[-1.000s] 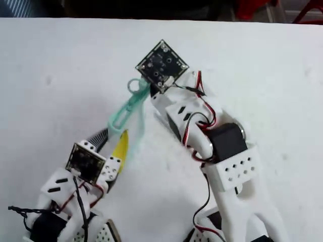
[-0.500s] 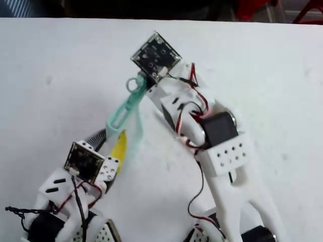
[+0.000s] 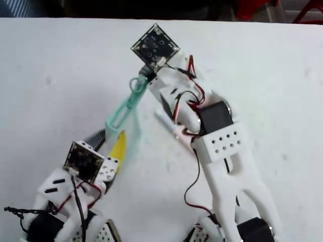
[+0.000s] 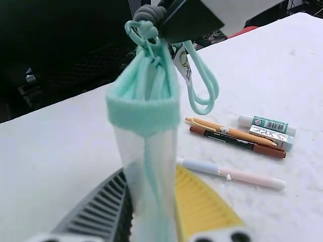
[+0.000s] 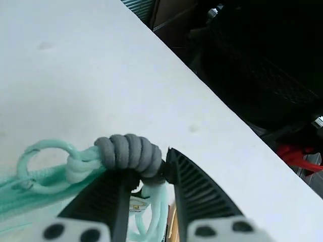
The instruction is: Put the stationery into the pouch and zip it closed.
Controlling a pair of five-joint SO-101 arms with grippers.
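Left pincer is clamped on the 7 o'clock end of the pouch; right pincer pinches the grey knot at its 1 o'clock end. Pens lie on the surface at its 3 o'clock.

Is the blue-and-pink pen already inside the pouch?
No, the blue-and-pink pen lies on the table beside the pouch, outside it.
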